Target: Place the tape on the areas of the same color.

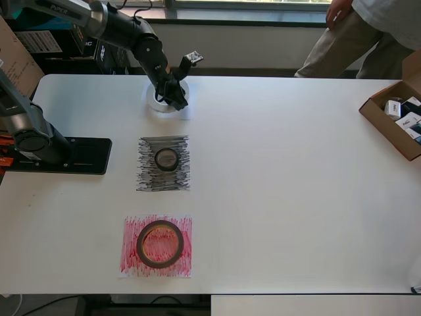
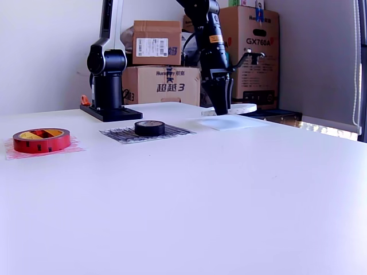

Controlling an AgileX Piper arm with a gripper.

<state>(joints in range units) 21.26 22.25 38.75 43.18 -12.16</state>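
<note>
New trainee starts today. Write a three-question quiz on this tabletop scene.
1. True or false: the red tape lies on the red sheet.
2. Which roll sits on the black scribbled sheet? A) white tape B) black tape C) red tape
3. Fill in: the gripper is over the ____ tape at the table's far side in the overhead view.

Key: 1 true; 2 B; 3 white. The gripper grips that roll.
</note>
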